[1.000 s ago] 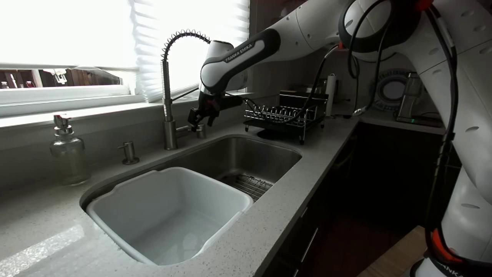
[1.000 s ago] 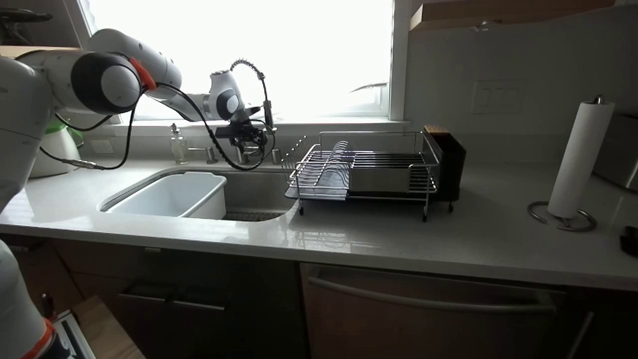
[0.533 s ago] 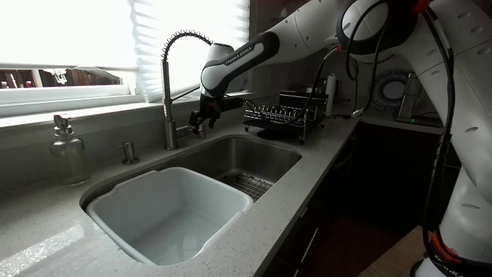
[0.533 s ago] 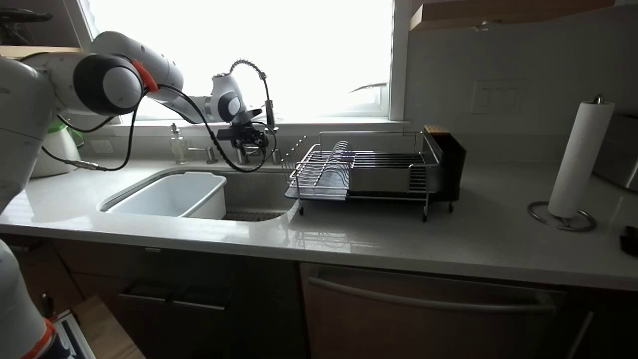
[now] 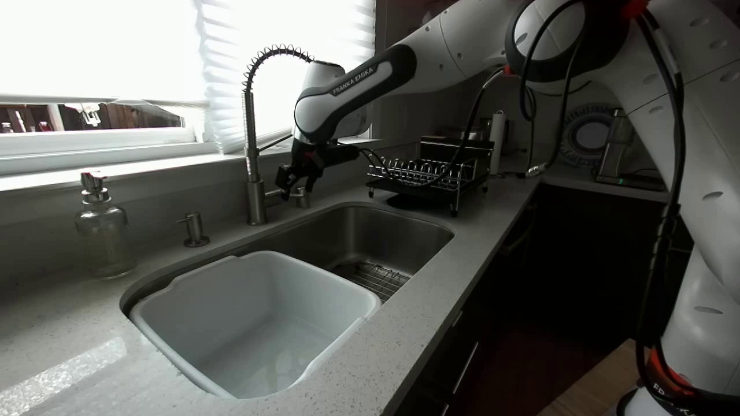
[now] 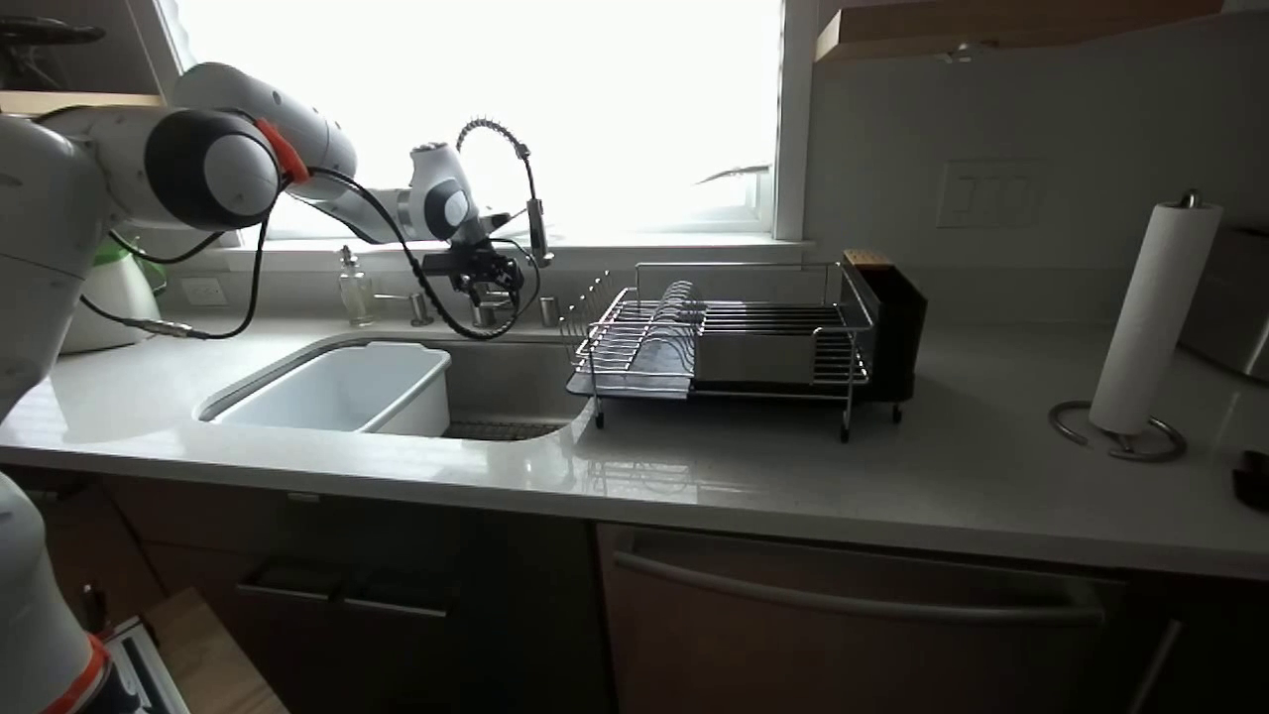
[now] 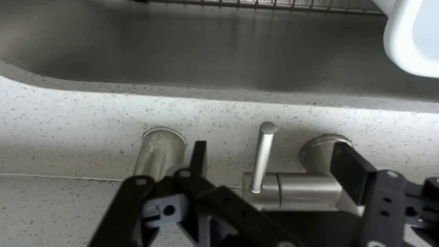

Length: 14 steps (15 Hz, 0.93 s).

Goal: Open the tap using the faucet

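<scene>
Hand spread wide, nothing held; in the wrist view, the lever on the tap is framed between its fingers. It may be missed if closing is begun too high.

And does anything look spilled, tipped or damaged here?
Nothing stands out: no visible spill or damage. The soap bottle and dish rack stand upright, the tub sits in the sink, and the faucet lever shows between open fingers.

A dish rack, paper roll and soap bottle stand on the counter.
</scene>
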Tool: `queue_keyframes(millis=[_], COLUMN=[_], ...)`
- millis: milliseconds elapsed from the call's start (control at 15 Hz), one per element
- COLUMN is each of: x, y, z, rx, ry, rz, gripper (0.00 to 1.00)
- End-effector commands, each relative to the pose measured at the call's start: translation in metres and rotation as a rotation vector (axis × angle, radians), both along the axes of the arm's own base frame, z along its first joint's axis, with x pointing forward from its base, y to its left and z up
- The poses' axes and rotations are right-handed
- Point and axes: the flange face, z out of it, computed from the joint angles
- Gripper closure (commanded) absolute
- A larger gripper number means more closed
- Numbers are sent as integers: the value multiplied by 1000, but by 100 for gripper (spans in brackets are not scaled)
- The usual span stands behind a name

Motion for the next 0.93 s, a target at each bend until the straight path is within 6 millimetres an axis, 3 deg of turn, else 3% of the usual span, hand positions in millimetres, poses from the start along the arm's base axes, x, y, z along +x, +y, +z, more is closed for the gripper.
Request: queue_keyframes(millis=[0, 67, 200, 400, 467, 600, 867], x=[4, 4, 6, 7, 7, 9, 10], y=[2, 2, 0, -4, -6, -9, -10], z=[-6, -7, -9, -8, -6, -5, -3], rx=[-9, -11, -14, -18, -21, -23, -28], ry=[0, 2, 3, 1, -1, -8, -12], rz=[-12, -13, -15, -17, -20, -23, -22], gripper=[38, 48, 58, 63, 57, 61, 79])
